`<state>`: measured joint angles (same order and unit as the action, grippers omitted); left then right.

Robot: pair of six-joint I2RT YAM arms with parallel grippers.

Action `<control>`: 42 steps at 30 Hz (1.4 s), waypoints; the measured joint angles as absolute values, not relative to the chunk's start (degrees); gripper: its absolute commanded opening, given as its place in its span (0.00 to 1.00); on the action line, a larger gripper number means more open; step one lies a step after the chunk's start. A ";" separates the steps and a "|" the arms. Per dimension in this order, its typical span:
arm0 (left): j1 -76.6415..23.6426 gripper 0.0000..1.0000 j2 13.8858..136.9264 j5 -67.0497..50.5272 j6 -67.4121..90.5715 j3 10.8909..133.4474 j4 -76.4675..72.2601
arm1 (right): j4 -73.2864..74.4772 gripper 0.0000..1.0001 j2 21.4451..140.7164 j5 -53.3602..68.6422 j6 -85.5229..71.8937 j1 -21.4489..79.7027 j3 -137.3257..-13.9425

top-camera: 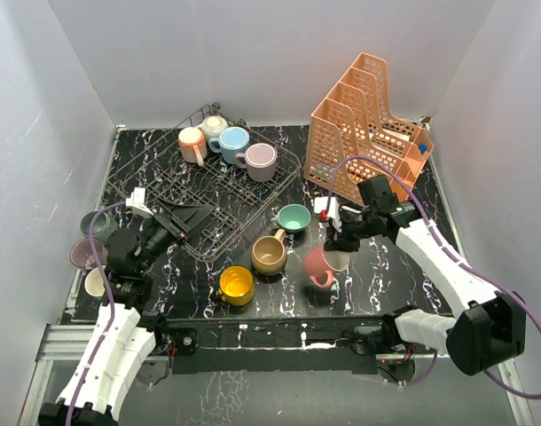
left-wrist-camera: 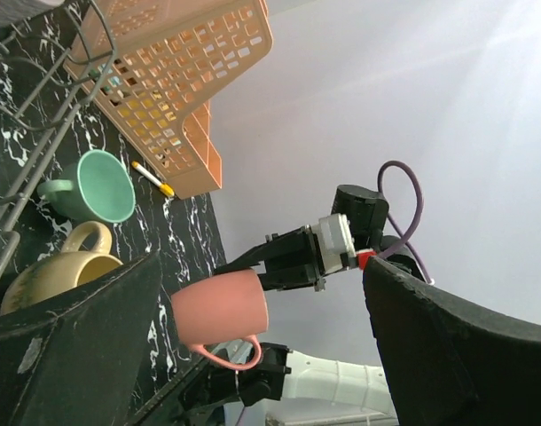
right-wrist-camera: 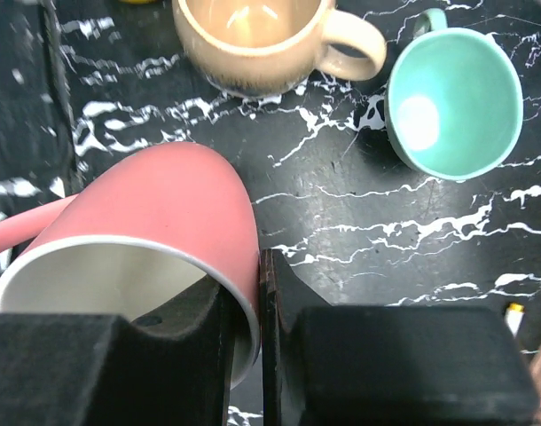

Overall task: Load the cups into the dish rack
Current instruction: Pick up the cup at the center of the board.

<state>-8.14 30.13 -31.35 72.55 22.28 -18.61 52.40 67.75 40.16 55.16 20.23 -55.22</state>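
Note:
My right gripper is shut on the rim of a pink cup, one finger inside and one outside. It holds the cup tilted just above the table, handle to the near side. The same pink cup shows in the left wrist view. The dish rack at back centre holds a peach cup, a cream cup, a blue cup and a lilac cup. My left gripper hangs open and empty over the rack's near corner.
Teal, tan and yellow cups stand between the rack and the pink cup. Three more cups sit by the left arm at the table's left edge. An orange file organizer stands back right, with a pen beside it.

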 measured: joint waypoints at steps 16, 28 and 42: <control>-29.56 0.92 46.37 -22.83 74.85 23.70 -33.65 | 45.80 0.08 65.47 63.64 43.72 -4.16 -53.21; -48.53 0.91 62.04 -14.74 75.09 30.83 -49.43 | 32.82 0.08 67.40 66.61 32.36 -5.37 -65.04; -57.28 0.87 77.43 -14.35 76.18 41.69 -62.22 | 0.60 0.08 58.37 69.41 12.58 -5.37 -63.79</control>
<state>-57.28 77.43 -14.35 76.18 41.69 -62.22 0.60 58.37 69.41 12.58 -5.37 -63.79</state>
